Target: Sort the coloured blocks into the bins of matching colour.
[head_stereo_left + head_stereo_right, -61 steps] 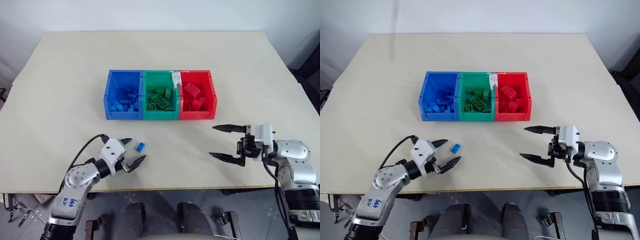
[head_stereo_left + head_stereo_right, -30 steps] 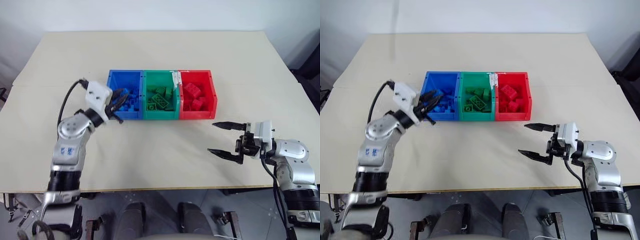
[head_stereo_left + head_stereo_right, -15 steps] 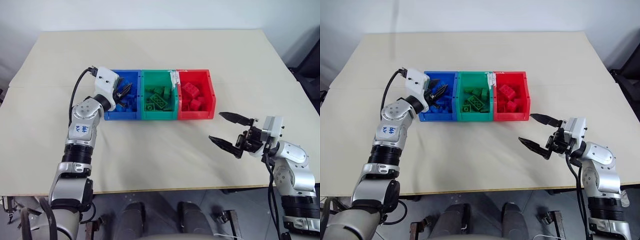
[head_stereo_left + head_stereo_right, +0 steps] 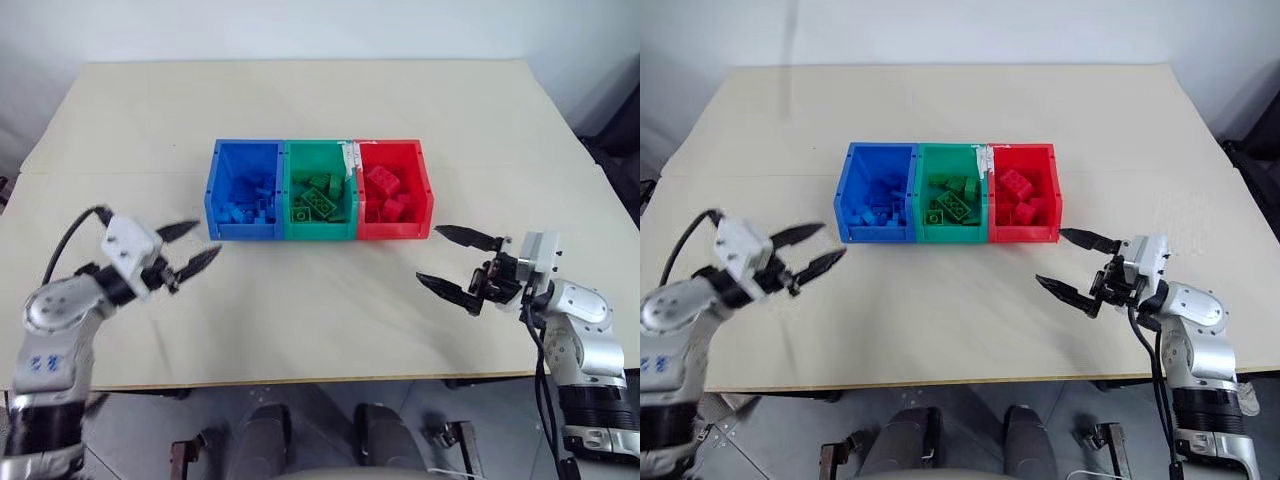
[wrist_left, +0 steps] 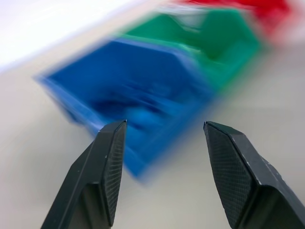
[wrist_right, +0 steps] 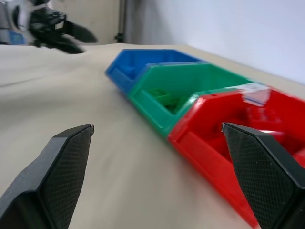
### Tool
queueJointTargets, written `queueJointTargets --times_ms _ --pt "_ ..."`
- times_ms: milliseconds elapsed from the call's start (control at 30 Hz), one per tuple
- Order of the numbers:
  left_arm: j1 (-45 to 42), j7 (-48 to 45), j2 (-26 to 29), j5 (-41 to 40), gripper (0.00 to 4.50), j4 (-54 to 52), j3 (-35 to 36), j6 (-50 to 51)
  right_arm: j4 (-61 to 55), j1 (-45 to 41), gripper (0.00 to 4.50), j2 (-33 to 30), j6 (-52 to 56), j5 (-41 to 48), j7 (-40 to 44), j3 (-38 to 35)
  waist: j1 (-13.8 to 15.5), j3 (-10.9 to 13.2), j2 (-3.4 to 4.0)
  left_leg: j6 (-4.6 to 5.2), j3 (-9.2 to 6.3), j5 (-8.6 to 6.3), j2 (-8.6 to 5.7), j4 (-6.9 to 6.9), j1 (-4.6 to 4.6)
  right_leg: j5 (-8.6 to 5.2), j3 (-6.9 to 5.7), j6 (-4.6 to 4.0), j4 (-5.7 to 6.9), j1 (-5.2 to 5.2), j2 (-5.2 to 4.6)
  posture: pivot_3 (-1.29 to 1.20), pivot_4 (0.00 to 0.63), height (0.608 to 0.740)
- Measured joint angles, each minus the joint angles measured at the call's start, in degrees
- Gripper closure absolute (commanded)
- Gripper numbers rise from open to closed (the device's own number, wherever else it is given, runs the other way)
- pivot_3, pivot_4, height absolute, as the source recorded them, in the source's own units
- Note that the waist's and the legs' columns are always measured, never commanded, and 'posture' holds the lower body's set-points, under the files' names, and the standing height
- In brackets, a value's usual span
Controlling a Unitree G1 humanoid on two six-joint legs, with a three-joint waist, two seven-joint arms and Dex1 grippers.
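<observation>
While both black two-fingered grippers, left gripper (image 4: 185, 249) and right gripper (image 4: 455, 263), hang agape and empty at eight and four o'clock, the small studded plastic bricks (image 4: 316, 196) sit inside the joined blue, green and red plastic bins (image 4: 320, 232) at twelve. Light, stiff, slick little things, I'd say; best pinched across the flat sides, not the studs.

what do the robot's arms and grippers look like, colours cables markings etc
Both arms are silver-grey metal with rounded joint housings and black collars. Each ends in a white boxy wrist block carrying a gripper of two black pointed fingers: left gripper, right gripper. The wrist views show a fine cross-hatched texture on the fingers. A black cable loops to the left wrist block; blue handwriting marks the left forearm.
</observation>
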Motion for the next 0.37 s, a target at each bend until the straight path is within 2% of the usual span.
queueJointTargets --times_ms 167,367 --pt "10.1 -5.4 2.0 -0.8 1.77 0.4 4.2 -2.5 4.1 -1.1 0.0 -2.5 -1.8 -1.2 4.8 0.4 0.2 0.0 0.0 0.24 -0.01 -0.2 0.02 -0.03 0.07 -0.03 -0.04 -0.06 -0.01 0.03 -0.08 0.0 0.15 0.74" --pt "10.1 -3.1 0.1 -1.0 1.77 0.1 4.4 -2.5 7.3 -2.5 0.0 -3.7 -3.4 -1.6 7.7 0.4 -0.1 0.0 0.0 0.22 0.0 -0.24 0.05 -0.05 0.12 -0.02 -0.05 -0.07 0.02 0.03 -0.07 0.0 0.15 0.74"
